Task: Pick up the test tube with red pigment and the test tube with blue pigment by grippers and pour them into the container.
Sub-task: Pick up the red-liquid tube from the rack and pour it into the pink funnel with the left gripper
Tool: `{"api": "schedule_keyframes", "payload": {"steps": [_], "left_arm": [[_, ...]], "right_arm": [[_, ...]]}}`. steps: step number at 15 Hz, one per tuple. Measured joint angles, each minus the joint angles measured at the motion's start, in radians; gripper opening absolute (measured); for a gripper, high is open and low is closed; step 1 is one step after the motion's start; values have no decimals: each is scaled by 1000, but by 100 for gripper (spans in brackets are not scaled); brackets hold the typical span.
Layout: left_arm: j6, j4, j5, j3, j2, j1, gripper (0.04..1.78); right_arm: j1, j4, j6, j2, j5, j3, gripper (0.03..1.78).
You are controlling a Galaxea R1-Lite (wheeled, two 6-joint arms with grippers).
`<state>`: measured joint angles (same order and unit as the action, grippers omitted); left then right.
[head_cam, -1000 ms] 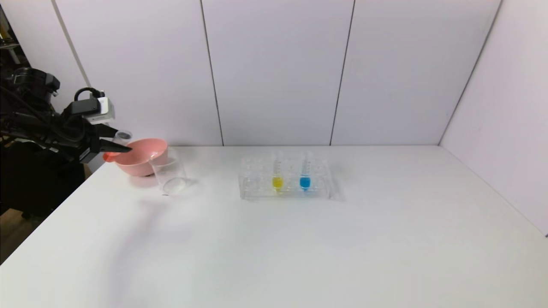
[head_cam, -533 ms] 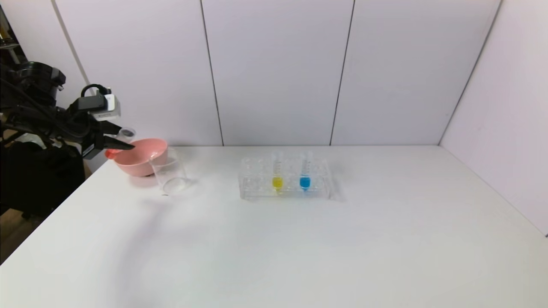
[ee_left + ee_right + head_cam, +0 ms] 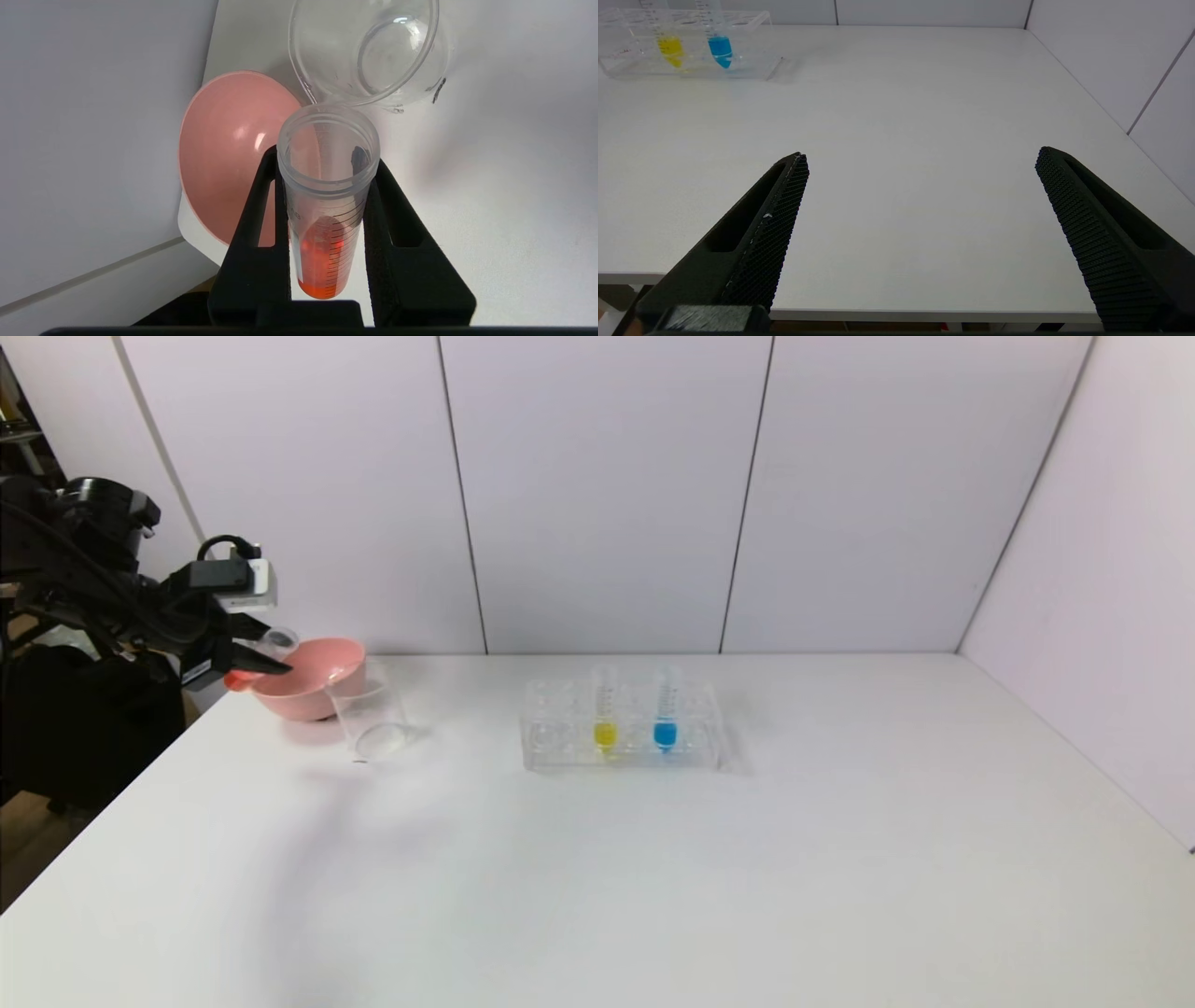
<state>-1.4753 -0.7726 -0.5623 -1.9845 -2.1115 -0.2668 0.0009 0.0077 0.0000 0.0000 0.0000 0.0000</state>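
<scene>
Red pigment sits in the rounded tip of the test tube with red pigment (image 3: 327,210), which the left tool (image 3: 325,161) clamps between its two black fingers, tilted near the pink bowl (image 3: 313,683) at the desk's (image 3: 653,877) far left. Just beside the bowl stands the container (image 3: 372,717). In the clear rack (image 3: 621,737) the test tube with blue pigment (image 3: 665,709) stands upright beside a yellow tube (image 3: 605,711). At the desk's near edge, the right tool (image 3: 920,163) hangs with fingers spread wide, holding nothing.

We see a pink bowl (image 3: 308,689) at the desk's (image 3: 653,877) far left corner, a clear rack (image 3: 621,739) near the middle, and 1 tube of yellow liquid (image 3: 604,721) standing upright in it.
</scene>
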Motion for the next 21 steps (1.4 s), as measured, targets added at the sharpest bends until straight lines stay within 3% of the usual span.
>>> {"api": "schedule_keyframes", "payload": {"steps": [21], "left_arm": [[-48,19,202,-9,-45,86,46]], "right_arm": [[0,0,0,0,0,0,178]]}}
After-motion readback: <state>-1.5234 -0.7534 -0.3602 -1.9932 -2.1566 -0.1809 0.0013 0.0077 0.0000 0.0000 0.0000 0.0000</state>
